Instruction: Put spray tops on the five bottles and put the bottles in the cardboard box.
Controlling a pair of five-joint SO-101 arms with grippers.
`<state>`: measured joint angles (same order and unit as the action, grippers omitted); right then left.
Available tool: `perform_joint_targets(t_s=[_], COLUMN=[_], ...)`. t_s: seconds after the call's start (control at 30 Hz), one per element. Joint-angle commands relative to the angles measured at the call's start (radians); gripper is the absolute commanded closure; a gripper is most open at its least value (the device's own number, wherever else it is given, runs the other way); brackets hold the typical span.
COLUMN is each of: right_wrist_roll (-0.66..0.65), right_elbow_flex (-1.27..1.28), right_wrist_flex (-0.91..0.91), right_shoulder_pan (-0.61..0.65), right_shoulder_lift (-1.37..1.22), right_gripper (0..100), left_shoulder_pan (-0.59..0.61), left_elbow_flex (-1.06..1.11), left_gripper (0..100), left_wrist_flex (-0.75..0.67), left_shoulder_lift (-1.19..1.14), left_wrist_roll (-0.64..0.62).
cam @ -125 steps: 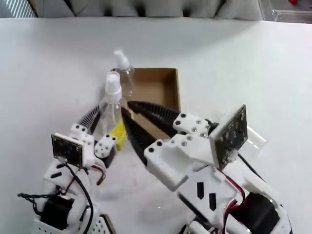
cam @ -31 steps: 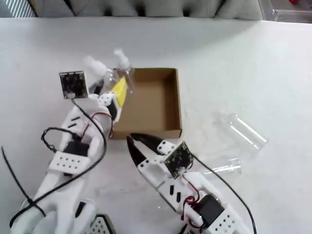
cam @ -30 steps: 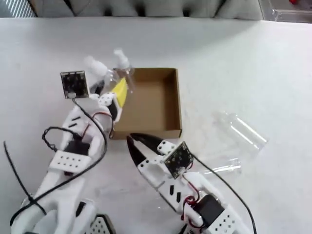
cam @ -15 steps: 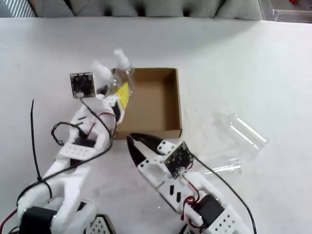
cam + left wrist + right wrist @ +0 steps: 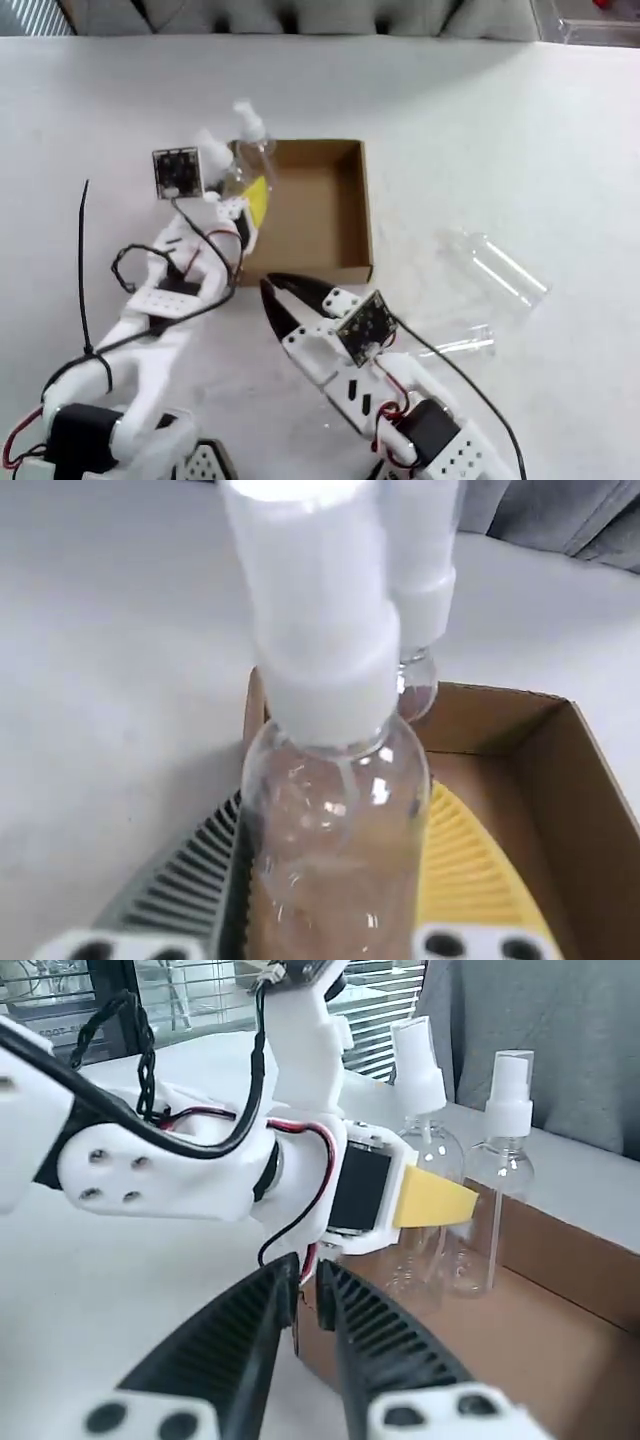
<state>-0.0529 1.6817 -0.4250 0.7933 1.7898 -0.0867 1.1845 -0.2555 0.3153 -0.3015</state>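
- We see the left arm stretched out long over the white table [image 5: 520, 130], from the near edge up to the far left corner of the brown square cardboard box [image 5: 318, 215].
- The left gripper [image 5: 338, 800] has one grey finger [image 5: 190, 880] and one yellow finger [image 5: 465, 880]. They are squeezed on the round body of a clear plastic bottle with a white spray top [image 5: 232, 168].
- From above, this held bottle leans a little, with its white top pointing away from the box. It sits right at the box's left wall, close to the far corner. We cannot tell if its bottom is over the box or just outside it.
- A second clear bottle with a white spray top [image 5: 252, 133] stands up straight just behind the held one, at the same box corner. The two are very close together. We cannot tell if this one is inside the box or just outside the wall.
- The right arm is folded up short near the front edge of the table. The right gripper [image 5: 308, 1275] points at the near wall of the box, close to it.
- Its two black ribbed fingers [image 5: 375, 1325] are almost together at the tips, and nothing is between them.
- Two more clear plastic bottles lie on their sides on the table, well to the right of the box: one farther back [image 5: 497, 266] and one nearer [image 5: 462, 343], beside the right arm.
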Motion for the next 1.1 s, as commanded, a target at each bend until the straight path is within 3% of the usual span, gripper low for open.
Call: perform_joint_targets(t_s=[0.0,0.6,0.7,1.07], right_wrist_roll=[-0.011,-0.011,-0.011,-0.008], right_elbow_flex=[0.008,0.008,0.008,0.008], right_wrist_flex=[-0.008,-0.008,-0.008,-0.008], right_shoulder_pan=[-0.002,-0.002,-0.002,-0.001], right_shoulder_lift=[0.008,0.004,0.004,0.002], right_gripper=[98.3,98.3,98.3,98.3], left_shoulder_pan=[-0.016,-0.038,-0.041,-0.038], left_elbow_flex=[-0.063,-0.094,-0.089,-0.089], left_gripper=[98,98,98,98], left_wrist_flex=[-0.034,-0.077,-0.115,-0.209], left_shoulder_lift=[0.008,-0.068,-0.088,-0.170], left_wrist_roll=[0.008,0.038,0.092,0.098])
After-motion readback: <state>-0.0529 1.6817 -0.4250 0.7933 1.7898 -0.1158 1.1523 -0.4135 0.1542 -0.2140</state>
